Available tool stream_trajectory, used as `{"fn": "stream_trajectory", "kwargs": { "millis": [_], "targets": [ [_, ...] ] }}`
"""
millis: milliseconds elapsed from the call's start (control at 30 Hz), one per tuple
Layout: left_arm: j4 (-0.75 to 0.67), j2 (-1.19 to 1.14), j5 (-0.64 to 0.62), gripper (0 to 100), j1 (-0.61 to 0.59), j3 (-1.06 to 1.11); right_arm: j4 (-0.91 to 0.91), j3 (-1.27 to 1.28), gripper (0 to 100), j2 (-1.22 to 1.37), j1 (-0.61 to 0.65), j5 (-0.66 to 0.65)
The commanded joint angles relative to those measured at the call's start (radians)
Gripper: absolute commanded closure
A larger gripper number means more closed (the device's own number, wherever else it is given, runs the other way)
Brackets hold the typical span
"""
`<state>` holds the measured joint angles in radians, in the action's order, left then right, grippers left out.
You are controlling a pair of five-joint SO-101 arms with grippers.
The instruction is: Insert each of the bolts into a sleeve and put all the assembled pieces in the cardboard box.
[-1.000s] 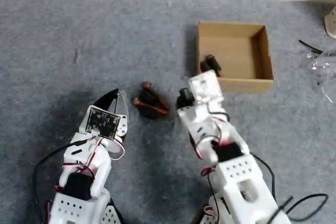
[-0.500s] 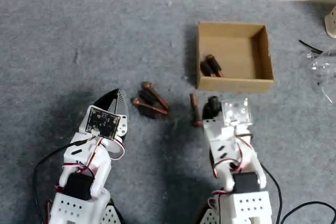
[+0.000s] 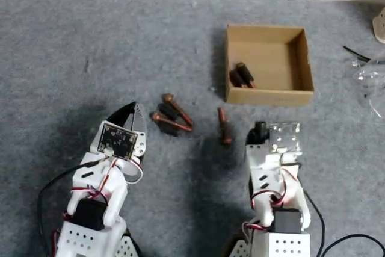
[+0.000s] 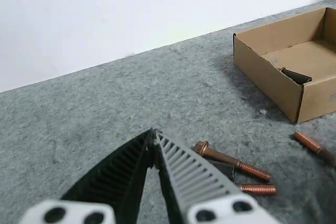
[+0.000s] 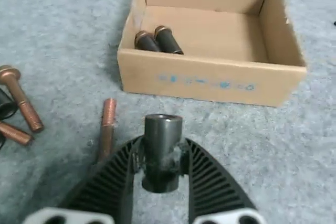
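Over the grey, felt-like table cover (image 3: 90, 40), the right arm has been drawn back from the cardboard box (image 3: 269, 96). A second ago it lay over the ground just off the box's front left corner. The right gripper (image 3: 260, 133) is now seen in front of the box's front wall, apart from it. Its ribbed jaws are closed on a sleeve (image 5: 161, 135), a short black tube with one open end sticking out past the fingertips toward the box.

The left arm has not been moved. The left gripper (image 4: 153, 136) is placed well to the left of the box, its jaws pressed together with nothing between them.

The box is a shallow open tray of plain brown card, and two assembled pieces (image 3: 242, 75) are laid side by side against its left wall. A heap of bolts (image 3: 172, 114), copper-coloured and mixed with two black sleeves, is found left of the box's front corner. A single threaded bolt (image 3: 224, 126), uncovered by the arm's retreat, is laid between that heap and the gripped sleeve. Clear plastic scraps and black wires (image 3: 364, 67) are scattered right of the box.
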<state>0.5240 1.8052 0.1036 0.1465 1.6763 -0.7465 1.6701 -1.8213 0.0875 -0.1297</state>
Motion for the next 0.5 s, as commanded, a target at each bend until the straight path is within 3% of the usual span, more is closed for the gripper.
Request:
{"fn": "stream_trajectory", "kwargs": {
  "millis": [0, 133, 267, 467],
  "targets": [
    [-0.071, 0.010, -0.005, 99, -0.005, 0.015, 0.081, 0.062, 99.3, -0.018, -0.016, 0.006],
    [-0.091, 0.007, -0.078, 99, 0.042, -0.053, 0.082, 0.068, 99.3, -0.018, -0.016, 0.005],
    [-0.091, -0.033, -0.115, 99, 0.191, -0.108, 0.084, 0.071, 99.3, -0.018, -0.019, 0.005],
    [-0.097, -0.444, -0.115, 99, 0.314, -0.355, 0.084, 0.074, 99.3, -0.018, -0.021, 0.005]
  ]
}}
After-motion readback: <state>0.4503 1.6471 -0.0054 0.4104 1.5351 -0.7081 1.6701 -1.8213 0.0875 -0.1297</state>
